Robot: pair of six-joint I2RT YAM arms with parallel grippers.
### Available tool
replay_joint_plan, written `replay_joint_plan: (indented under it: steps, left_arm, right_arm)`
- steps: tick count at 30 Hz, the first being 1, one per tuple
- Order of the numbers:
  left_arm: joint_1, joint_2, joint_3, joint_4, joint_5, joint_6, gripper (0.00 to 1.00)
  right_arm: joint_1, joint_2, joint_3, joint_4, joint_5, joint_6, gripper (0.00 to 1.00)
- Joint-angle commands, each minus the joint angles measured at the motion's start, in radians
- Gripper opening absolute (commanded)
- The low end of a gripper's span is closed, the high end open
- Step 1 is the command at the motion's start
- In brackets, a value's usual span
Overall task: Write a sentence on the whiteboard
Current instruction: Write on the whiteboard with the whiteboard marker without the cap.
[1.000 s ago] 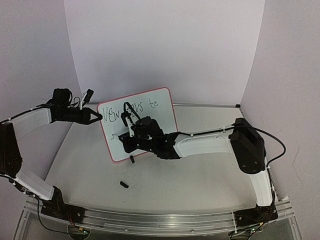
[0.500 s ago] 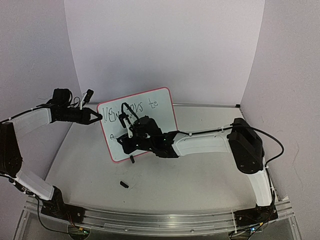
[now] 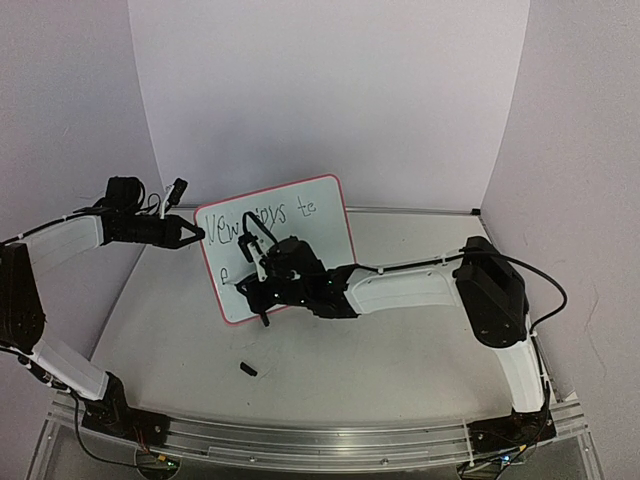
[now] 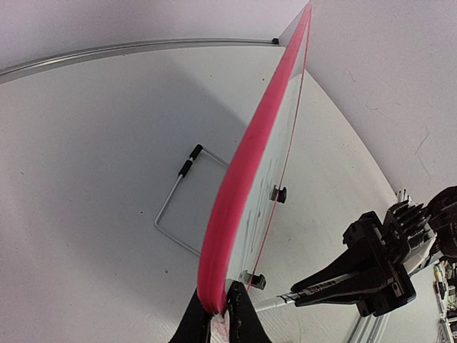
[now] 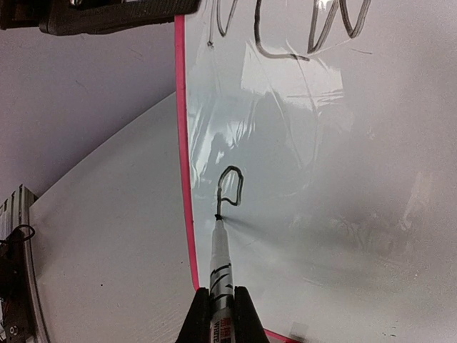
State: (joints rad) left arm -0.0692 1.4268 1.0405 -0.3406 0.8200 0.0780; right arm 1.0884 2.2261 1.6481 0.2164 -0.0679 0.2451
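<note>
Centre frame, the pink-rimmed whiteboard (image 3: 322, 238) carries black writing (image 3: 225, 228) and a lone "e" lower left. The left tool (image 4: 223, 299) pinches its rim, and the right tool (image 5: 218, 304) is clamped on a marker (image 5: 219, 250). White bench (image 3: 380, 350), pale walls (image 3: 330, 100).

Left white-shelled arm (image 3: 65, 240) and right white-shelled arm (image 3: 400, 288) are both showing black joint housings. Thin black cable (image 3: 560, 290) is looping off the right arm's elbow block. Black left gripper (image 4: 223, 304) and black right gripper (image 5: 220, 304) are showing narrow tapered jaws.
</note>
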Motion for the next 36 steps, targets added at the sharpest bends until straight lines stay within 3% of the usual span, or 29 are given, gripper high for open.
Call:
replay_joint_plan:
  steps: [1, 10, 20, 36]
  left_arm:
    - [-0.003, 0.024, 0.021, -0.034, -0.092, 0.003, 0.00]
    - [-0.002, 0.023, 0.022, -0.036, -0.094, 0.005, 0.00]
    - [-0.003, 0.022, 0.021, -0.037, -0.096, 0.005, 0.00]
    - [-0.011, 0.025, 0.023, -0.041, -0.102, 0.008, 0.00]
  right_arm:
    - [-0.006, -0.003, -0.013, -0.018, 0.036, 0.005, 0.00]
    - [-0.005, -0.065, -0.049, -0.014, 0.151, -0.016, 0.00]
    - [-0.006, -0.148, -0.120, 0.076, 0.041, -0.013, 0.00]
    - [-0.017, -0.059, -0.026, 0.025, 0.013, 0.006, 0.00]
